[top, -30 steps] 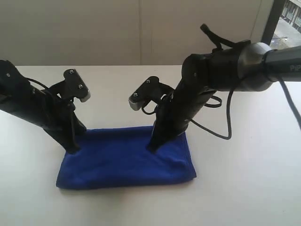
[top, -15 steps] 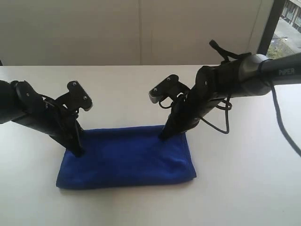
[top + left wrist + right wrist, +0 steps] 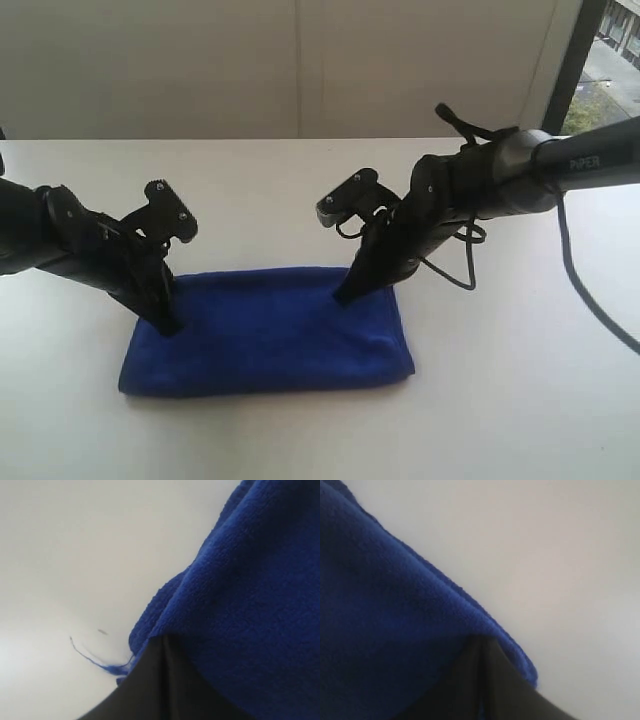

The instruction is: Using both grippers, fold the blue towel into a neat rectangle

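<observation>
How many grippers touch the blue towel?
2. The left gripper meets the blue towel at its far left corner; the right gripper at its far edge, near the right corner.

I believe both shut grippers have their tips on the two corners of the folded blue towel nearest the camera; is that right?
Not quite: the exterior view shows the left gripper and right gripper with tips on the two far corners of the blue towel, not the near ones. Both are shut, and the towel is folded.
</observation>
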